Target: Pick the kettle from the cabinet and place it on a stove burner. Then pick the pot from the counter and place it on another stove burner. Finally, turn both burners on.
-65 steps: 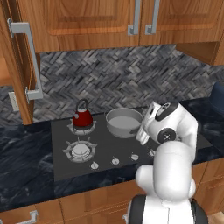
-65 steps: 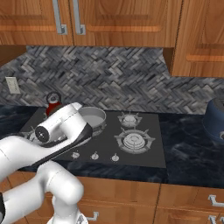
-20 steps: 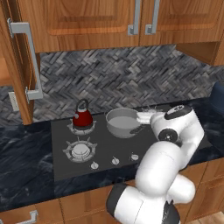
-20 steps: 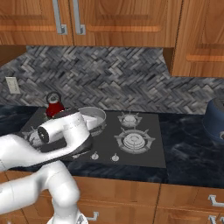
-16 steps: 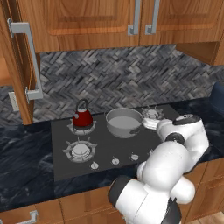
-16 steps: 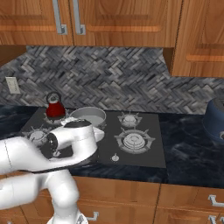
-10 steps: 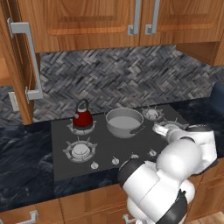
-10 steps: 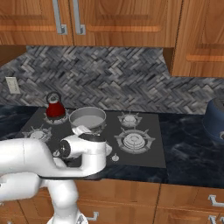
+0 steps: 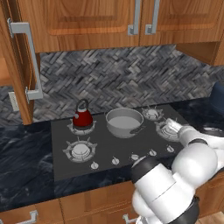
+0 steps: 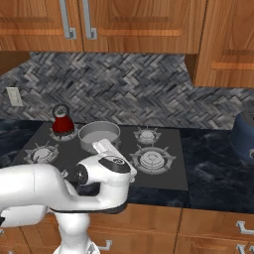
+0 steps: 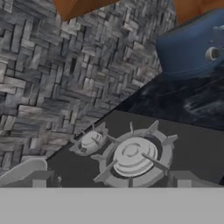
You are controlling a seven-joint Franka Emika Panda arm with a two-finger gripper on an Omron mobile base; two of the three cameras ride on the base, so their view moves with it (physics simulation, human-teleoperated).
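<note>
One small dark red kettle [image 9: 82, 116] sits on the rear-left burner [image 9: 81, 127], left of centre in the left base view. One wide grey steel pot [image 9: 124, 122] sits just right of it on the dark grey cooktop [image 9: 100, 148], near the middle of the frame. Four burners show in that view: the one under the kettle, a bare one [image 9: 80, 150] at the front left, and two bare ones [image 9: 153, 113] at the right. Five small knobs [image 9: 115, 161] line the cooktop's front edge.

In the hand view, the end effector [image 11: 111, 181] has its two grey fingertips [image 11: 38, 180] spread wide at the bottom of the frame, holding nothing, over a large burner.

The glossy black counter [image 9: 24, 175] surrounds the cooktop. A grey herringbone backsplash [image 9: 109, 83] rises behind. The brown cabinet [image 9: 19, 57] door with its long grey bar handle stands open at the upper left.
</note>
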